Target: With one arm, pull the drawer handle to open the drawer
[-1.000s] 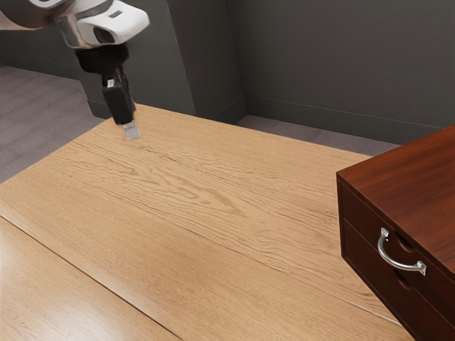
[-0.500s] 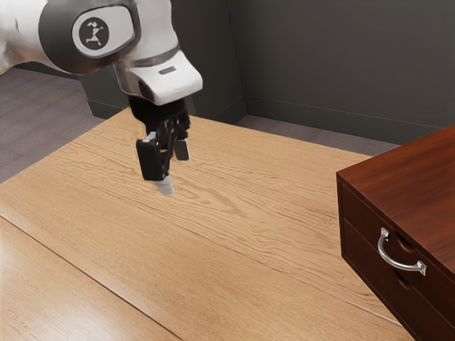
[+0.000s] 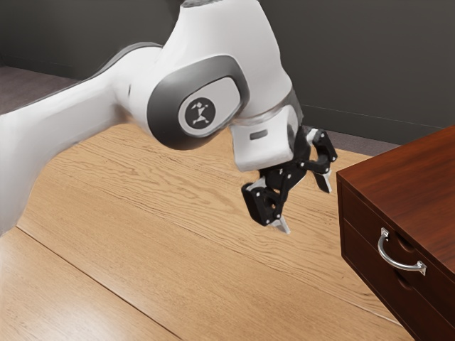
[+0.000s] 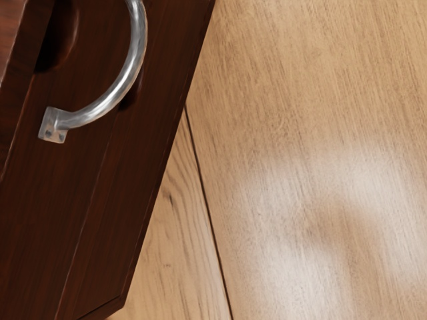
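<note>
Open table (image 3: 128, 241) spreads across the near side and the exterior view's left, bare wood crossed only by a thin seam. The one solid obstacle is the dark cabinet (image 3: 405, 177) at the exterior view's right, its front rising straight from the tabletop. The gripper (image 3: 304, 206), fingers spread wide, hangs above the table just beside the cabinet's far front corner, with a narrow strip of free air between them. On the drawer front (image 3: 366, 238) the handle (image 3: 398, 263) bows outward. The wrist view shows a dark hollow in the wood behind its curved bar. A grey wall (image 3: 370, 57) closes the far side.
</note>
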Controlling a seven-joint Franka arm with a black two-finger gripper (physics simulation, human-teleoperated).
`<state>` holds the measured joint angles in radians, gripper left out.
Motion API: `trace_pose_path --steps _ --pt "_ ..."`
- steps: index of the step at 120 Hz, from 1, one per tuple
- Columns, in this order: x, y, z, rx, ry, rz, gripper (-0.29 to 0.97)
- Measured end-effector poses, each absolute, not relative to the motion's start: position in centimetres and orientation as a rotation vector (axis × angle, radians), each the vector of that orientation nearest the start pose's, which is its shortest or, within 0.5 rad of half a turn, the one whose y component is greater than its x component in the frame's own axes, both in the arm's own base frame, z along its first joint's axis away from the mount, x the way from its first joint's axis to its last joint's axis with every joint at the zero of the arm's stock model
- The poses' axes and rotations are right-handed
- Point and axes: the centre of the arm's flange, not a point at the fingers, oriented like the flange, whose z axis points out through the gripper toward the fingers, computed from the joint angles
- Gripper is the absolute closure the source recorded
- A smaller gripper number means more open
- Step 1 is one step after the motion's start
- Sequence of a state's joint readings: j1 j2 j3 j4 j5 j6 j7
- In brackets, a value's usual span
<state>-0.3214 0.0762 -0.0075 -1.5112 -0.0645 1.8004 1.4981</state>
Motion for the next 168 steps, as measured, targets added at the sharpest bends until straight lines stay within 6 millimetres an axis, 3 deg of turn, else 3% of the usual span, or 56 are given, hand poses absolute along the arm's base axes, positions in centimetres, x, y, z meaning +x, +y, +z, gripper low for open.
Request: trace_pose_path --steps 18,29,54,97,168 --pt "58.7 -18.3 62.0 -1.795 2.455 -0.376 0.14" --pt "59.3 -18.6 61.1 -1.746 2.498 -0.409 0.26" --pt "57.0 -20.8 59.7 -1.612 2.616 -0.452 0.4" --pt "56.4 -25.0 58.3 -1.416 2.596 -0.542 0.45" --pt "55.6 -28.8 57.0 -1.344 2.585 -0.599 0.47"
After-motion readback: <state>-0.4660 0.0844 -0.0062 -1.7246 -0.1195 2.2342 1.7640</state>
